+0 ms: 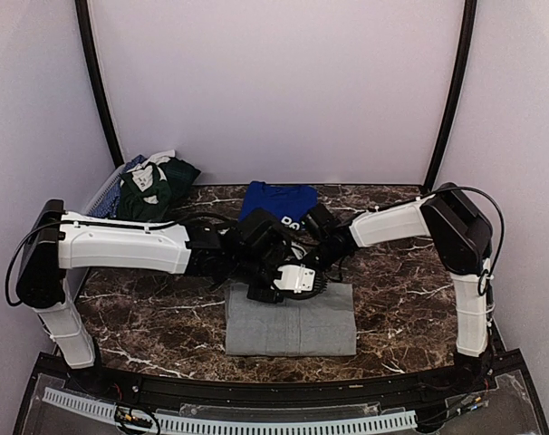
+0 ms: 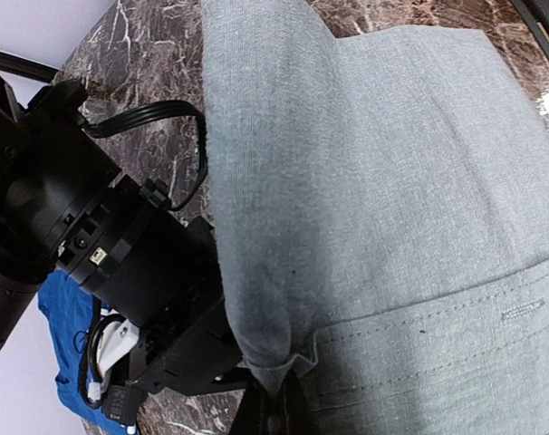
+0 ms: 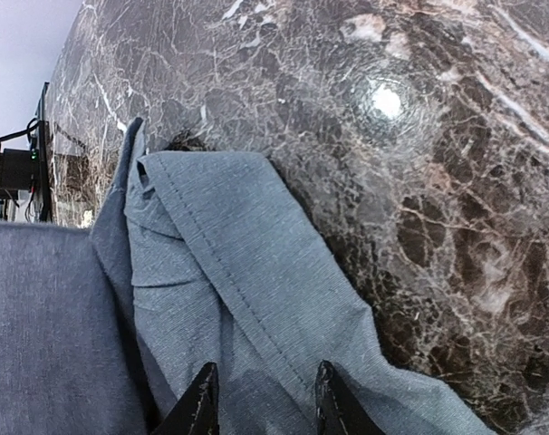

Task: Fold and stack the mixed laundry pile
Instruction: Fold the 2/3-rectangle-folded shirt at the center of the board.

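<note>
Your grey polo (image 1: 291,319), just nearside of the blue T-shirt (image 1: 276,201), is limp and light — left gripper (image 2: 273,406) is clamped on its fold, right gripper (image 3: 261,403) straddles the hem, grip unclear — so grab stitched edges.

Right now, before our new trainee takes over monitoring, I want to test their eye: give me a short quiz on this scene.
1. True or false: the left gripper is shut on an edge of the grey garment.
2. Which garment lies on the marble table behind the grey garment? A) a red towel B) the blue T-shirt C) a yellow sock
3. Fill in: seen from above, the dark-green pieces sit at the table's far ____ corner.
Key: 1 true; 2 B; 3 left.
</note>
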`<state>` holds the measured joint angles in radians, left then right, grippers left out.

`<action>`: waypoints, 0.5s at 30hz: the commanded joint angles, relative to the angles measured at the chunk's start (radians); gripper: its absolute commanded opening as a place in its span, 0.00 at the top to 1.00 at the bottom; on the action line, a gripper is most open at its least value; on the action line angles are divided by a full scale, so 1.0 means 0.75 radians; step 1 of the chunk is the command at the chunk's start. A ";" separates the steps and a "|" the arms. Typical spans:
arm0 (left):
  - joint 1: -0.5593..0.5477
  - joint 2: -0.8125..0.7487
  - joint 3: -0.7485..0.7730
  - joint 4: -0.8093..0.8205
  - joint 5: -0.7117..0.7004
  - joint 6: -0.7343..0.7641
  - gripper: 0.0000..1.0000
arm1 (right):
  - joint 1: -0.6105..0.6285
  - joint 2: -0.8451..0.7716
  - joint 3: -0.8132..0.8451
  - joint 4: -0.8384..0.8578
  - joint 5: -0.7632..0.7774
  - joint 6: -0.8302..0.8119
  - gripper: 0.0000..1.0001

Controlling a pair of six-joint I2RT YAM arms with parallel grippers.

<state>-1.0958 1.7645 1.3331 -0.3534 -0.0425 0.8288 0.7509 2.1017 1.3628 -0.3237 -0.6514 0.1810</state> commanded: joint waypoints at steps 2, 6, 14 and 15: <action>0.024 0.006 -0.115 0.289 -0.114 0.152 1.00 | -0.003 -0.028 0.008 -0.038 -0.022 0.030 0.65; 0.027 0.020 -0.190 0.374 -0.128 0.176 1.00 | -0.052 -0.066 0.062 -0.081 0.033 0.045 0.60; 0.027 0.036 -0.306 0.546 -0.159 0.186 1.00 | -0.116 -0.068 0.232 -0.180 0.098 0.015 0.58; 0.027 0.034 -0.308 0.544 -0.156 0.186 1.00 | -0.118 -0.051 0.254 -0.189 0.096 0.000 0.58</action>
<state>-1.0817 1.8019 1.1179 -0.0147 -0.1463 0.9543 0.6807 2.0773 1.4918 -0.4316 -0.6003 0.2020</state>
